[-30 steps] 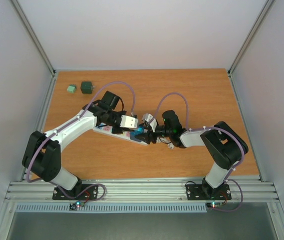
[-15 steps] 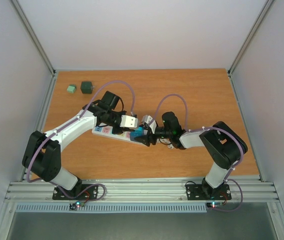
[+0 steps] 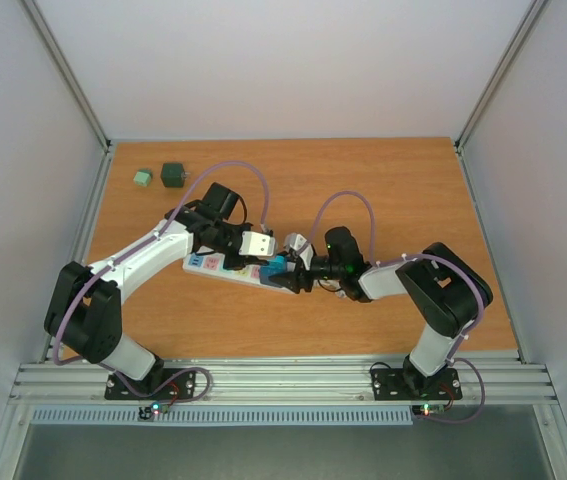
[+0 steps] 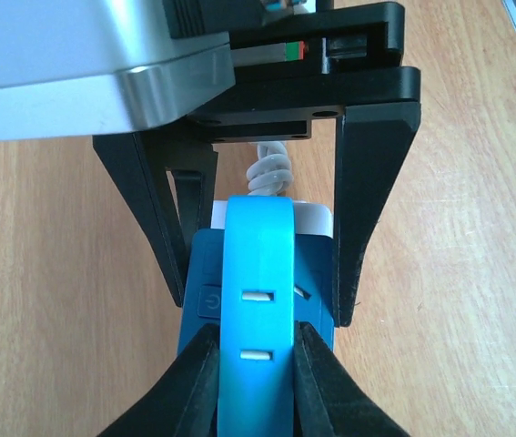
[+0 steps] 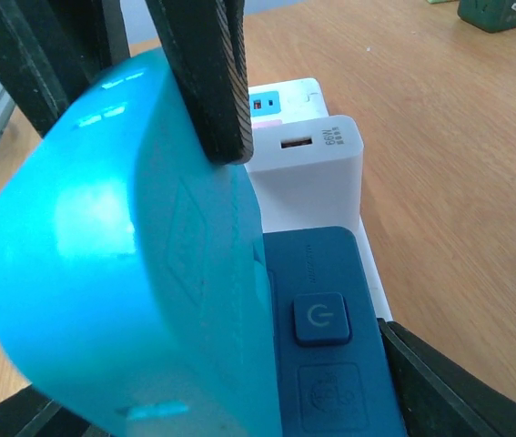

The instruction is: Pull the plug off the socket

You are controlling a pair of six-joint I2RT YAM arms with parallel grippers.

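1. The socket (image 3: 213, 264) is held up a little above the tabletop (image 3: 413, 190), a little left of the middle. It is slanting from far-left to near-right between the two arms.
2. The plug (image 4: 256, 309), a light blue block with rounded edges, is sitting on the dark blue end of the socket, just beside the power button (image 5: 319, 319).
3. The left end effector (image 4: 256, 339) is pointing at the plug from the left and is clamping it. Its two black fingers (image 4: 198, 373) are pressing on opposite sides of the plug, so only the plug is standing between them.
4. The right end effector (image 3: 299, 276) is lying low on the right side and is gripping the dark blue end of the socket. Its fingers are standing wider apart than the left ones, one on each long side of the strip and touching it.
5. In the right wrist view the plug is leaning a little over the dark blue panel. I cannot tell whether its pins are sitting in the outlet.
6. A white charger (image 5: 308, 168) with a USB port is sitting on the socket just behind the plug.
7. The curly white cord (image 4: 271, 168) is showing at the strip's end, between the right fingers.
8. A light green block (image 3: 142, 177) and a dark green block (image 3: 172, 174) are resting near the far left corner, well apart from the socket.
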